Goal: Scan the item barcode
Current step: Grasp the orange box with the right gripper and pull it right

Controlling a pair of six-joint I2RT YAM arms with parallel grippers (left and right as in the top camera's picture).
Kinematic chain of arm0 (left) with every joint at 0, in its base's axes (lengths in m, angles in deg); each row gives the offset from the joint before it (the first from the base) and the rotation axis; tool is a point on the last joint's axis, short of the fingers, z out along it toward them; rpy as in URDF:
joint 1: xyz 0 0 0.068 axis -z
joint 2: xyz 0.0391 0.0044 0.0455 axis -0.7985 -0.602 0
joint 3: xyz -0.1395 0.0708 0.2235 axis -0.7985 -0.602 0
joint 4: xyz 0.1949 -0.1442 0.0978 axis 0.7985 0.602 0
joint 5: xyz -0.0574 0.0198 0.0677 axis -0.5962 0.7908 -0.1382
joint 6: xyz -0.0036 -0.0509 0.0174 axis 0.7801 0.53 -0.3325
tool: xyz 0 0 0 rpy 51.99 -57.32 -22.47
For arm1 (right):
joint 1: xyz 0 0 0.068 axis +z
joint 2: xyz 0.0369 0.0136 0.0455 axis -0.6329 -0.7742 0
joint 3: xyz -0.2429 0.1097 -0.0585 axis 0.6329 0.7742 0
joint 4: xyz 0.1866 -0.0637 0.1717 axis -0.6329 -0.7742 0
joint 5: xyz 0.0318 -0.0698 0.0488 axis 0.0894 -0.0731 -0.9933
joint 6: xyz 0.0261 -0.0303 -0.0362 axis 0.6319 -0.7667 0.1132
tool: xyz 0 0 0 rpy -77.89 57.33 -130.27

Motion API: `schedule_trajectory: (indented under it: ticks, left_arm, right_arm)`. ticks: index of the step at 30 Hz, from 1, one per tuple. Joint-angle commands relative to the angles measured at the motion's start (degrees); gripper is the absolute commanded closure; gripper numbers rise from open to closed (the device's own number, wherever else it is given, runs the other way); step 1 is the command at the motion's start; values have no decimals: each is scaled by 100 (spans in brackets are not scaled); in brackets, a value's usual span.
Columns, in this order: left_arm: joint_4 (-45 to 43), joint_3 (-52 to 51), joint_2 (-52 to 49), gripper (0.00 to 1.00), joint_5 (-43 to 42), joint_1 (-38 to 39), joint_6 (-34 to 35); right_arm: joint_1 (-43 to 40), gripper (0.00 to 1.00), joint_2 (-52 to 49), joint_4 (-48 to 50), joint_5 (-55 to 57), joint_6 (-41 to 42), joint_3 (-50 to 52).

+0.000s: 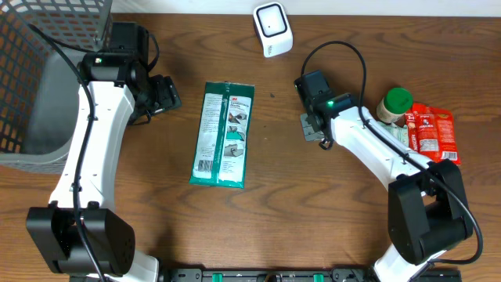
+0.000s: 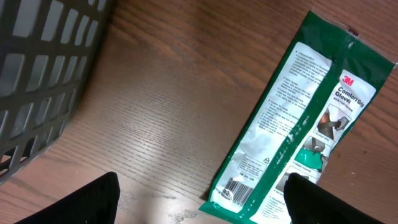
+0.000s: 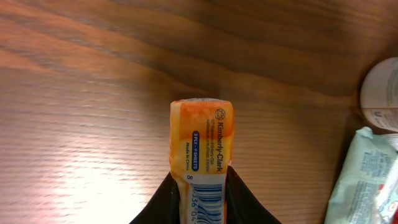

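Note:
My right gripper (image 3: 202, 183) is shut on a slim orange Kimberly-Clark tissue pack (image 3: 202, 140), which stands upright above the wooden table. Its barcode (image 3: 205, 202) faces the wrist camera, between the black fingers (image 3: 163, 202). From above, the right gripper (image 1: 313, 127) is right of the table's middle, with the pack a small grey shape in it. The white scanner (image 1: 272, 30) stands at the back edge, behind and left of it. My left gripper (image 1: 164, 94) hangs open, holding nothing, left of a green 3M glove packet (image 1: 223, 135). The packet's barcode (image 2: 235, 188) shows between the fingers in the left wrist view.
A grey mesh basket (image 1: 47, 78) fills the back left corner. A green-lidded jar (image 1: 395, 103) and red packets (image 1: 432, 133) lie at the right. In the right wrist view a round white container (image 3: 380, 93) and a pale packet (image 3: 364, 180) show at the right edge.

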Motion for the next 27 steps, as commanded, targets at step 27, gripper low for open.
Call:
schedule_trajectory:
  ticks: [27]
  left_arm:
    - [26,22,83,15,72,-24,-31]
  right_arm:
    - [9,48,57,341,-984,42,269]
